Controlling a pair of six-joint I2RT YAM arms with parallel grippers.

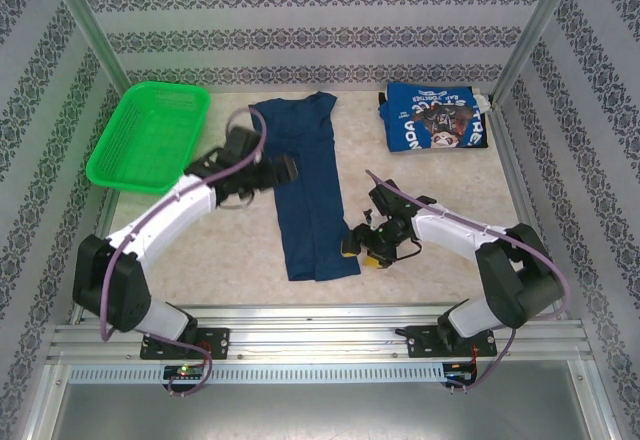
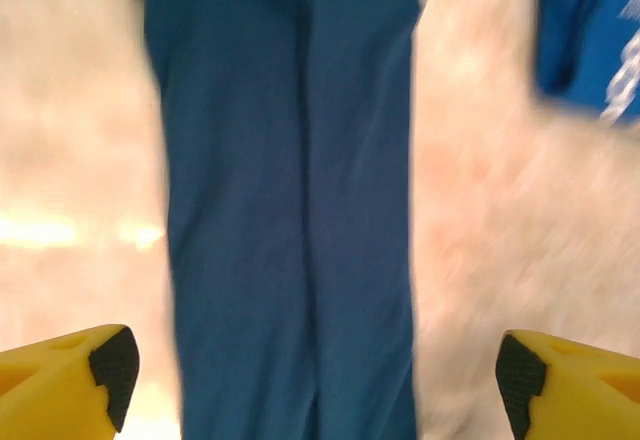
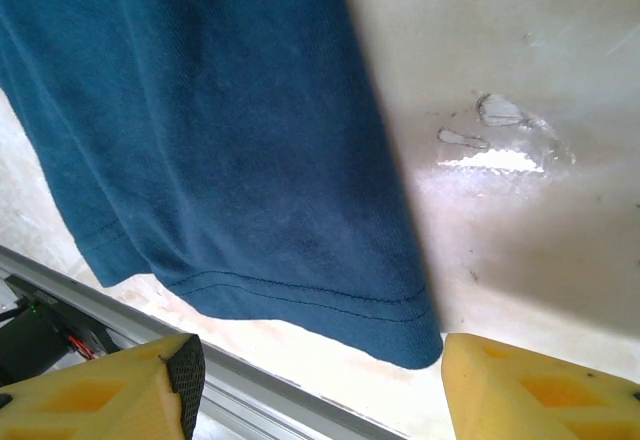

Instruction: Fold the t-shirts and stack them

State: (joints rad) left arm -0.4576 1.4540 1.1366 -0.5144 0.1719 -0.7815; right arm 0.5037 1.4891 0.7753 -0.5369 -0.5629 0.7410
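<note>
The dark navy t-shirt [image 1: 310, 210] lies as a long narrow strip down the middle of the table [image 1: 240, 252], the brighter blue t-shirt [image 1: 435, 118] folded at upper right. The left gripper [image 1: 284, 170] is over the strip's left edge, jaws wide apart, seemingly clear of the cloth, though its wrist view is blurred. The right gripper [image 1: 358, 245] sits beside the strip's lower right corner, jaws apart, holding nothing

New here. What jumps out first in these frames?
The dark navy t-shirt lies mid-table, folded into a long narrow strip. The left gripper is open at its left edge and the right gripper is open beside its near right corner. A brighter blue t-shirt sits folded at the far right, and a green basket at the far left.
</note>
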